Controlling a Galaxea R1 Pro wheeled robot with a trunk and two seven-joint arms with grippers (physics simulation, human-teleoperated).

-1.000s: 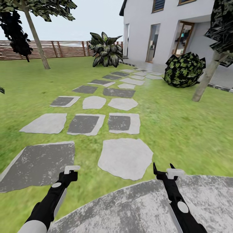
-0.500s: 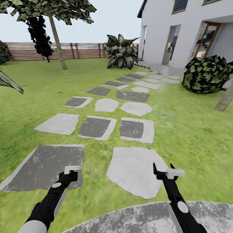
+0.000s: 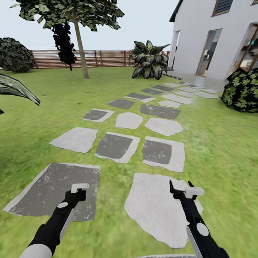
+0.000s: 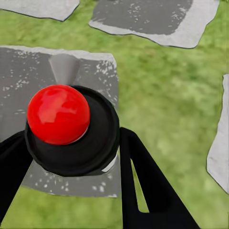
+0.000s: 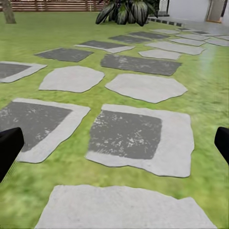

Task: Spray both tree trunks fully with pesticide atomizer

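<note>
One small sprayer, the pesticide atomizer, is sitting clamped between the black fingers of the left gripper. Its dark round body and glossy red knob are facing the wrist camera, and the gripper's own white part is poking out just above the fingertips in the head view. It is looking light and rigid to me, hard plastic and probably a bit slick, so gripping round the dark body, as now, and leaving the red knob free is seeming the sensible hold. The right gripper is hanging spread open and carrying nothing. Under and just ahead of both hands, grey stepping stones are lying flat in the green lawn, running on toward the white house far beyond the right hand. Well ahead of the left hand one tree is standing, its trunk in front of the slatted fence. No white specks are showing on the bark from here, so spraying is, I'd judge, yet to begin
</note>
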